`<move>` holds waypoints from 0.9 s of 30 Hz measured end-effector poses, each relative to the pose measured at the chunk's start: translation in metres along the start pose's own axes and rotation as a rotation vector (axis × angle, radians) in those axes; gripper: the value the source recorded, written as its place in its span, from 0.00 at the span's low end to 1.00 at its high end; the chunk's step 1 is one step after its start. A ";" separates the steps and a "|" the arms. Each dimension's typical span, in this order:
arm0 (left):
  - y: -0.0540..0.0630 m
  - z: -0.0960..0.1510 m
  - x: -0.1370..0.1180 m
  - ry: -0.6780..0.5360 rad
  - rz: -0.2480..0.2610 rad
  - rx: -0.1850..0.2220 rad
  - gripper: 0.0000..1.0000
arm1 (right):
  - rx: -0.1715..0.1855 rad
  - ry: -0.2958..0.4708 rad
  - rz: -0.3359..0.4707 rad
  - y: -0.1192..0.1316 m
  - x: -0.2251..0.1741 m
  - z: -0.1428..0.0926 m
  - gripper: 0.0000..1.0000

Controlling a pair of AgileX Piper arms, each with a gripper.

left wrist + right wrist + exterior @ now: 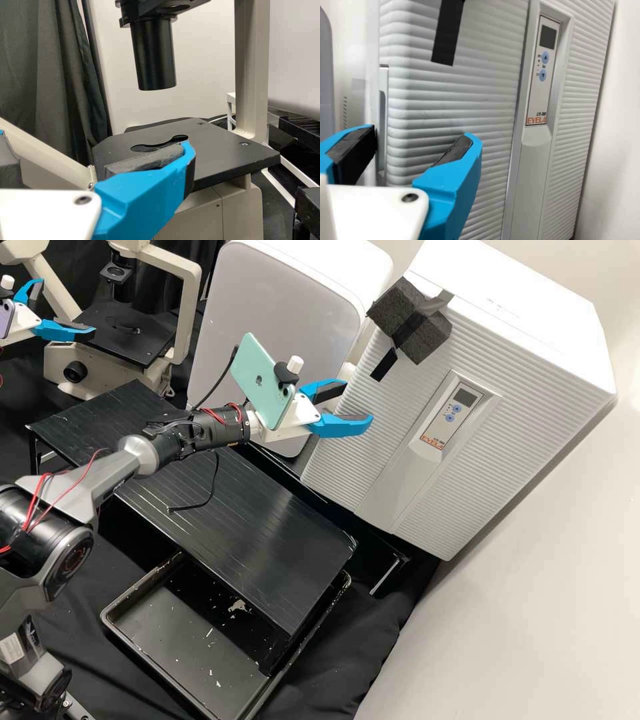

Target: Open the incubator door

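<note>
Incubator door still to be opened

The incubator stood at the far right, its ribbed door closed, as far as could be seen. A slot ran down the door's left edge, and a dark foam block sat high on the left corner.

The right hand was empty and spread at that left edge, a finger to either side of the slot; whether either one touched the door could not be told. So the approach looked done, while the grip, the pull and the swing were all left to do. The next move probably called for closing on the edge, where a shallow hold might slip.

Left of the incubator was a pale cabinet. At the far left, the left hand was spread and empty beside the microscope, with no part in the job.
</note>
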 end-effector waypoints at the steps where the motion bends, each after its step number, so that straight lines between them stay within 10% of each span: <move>1: 0.000 0.000 0.000 0.000 0.000 0.000 1.00 | -0.003 0.000 0.000 0.000 0.000 0.000 0.00; 27: 0.000 0.000 0.000 0.000 0.000 0.000 1.00 | 0.047 0.019 -0.064 0.020 -0.006 0.017 0.00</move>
